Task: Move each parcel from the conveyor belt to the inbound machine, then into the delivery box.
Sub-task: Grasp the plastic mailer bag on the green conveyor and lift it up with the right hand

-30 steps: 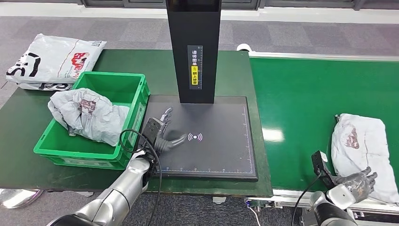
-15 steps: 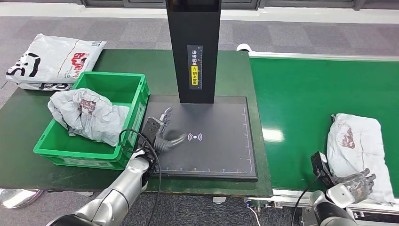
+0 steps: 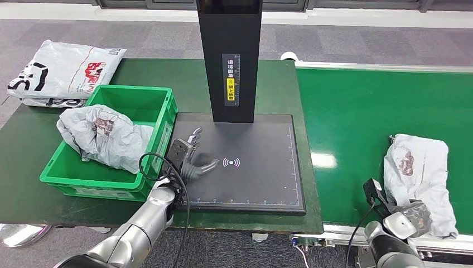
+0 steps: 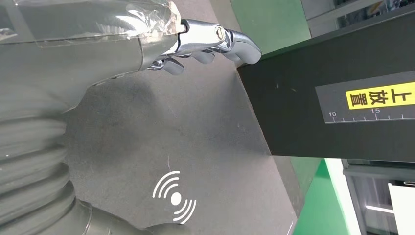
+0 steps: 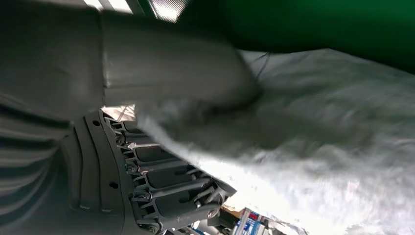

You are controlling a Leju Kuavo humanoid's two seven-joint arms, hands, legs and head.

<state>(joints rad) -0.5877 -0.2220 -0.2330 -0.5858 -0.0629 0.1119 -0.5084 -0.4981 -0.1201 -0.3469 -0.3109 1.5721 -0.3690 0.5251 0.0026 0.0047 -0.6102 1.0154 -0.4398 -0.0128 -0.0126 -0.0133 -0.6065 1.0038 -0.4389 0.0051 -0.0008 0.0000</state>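
One parcel (image 3: 103, 137) lies in the green box (image 3: 165, 114), while another parcel (image 3: 419, 174) sits on the belt (image 3: 357, 123) with the right hand (image 3: 411, 215) clamped on its near edge, not yet at the scanner pad (image 3: 262, 178), where the left hand (image 3: 192, 162) rests spread, holding nothing.

Arms silver, smooth, tubular. Left hand (image 3: 191, 162): grey ribbed wrist cover, thick grey thumb, chrome fingers, clear tape over the back. Black cable loops at left wrist. Right hand (image 3: 413, 214): dark grey, black camera block at wrist, black cable trailing.
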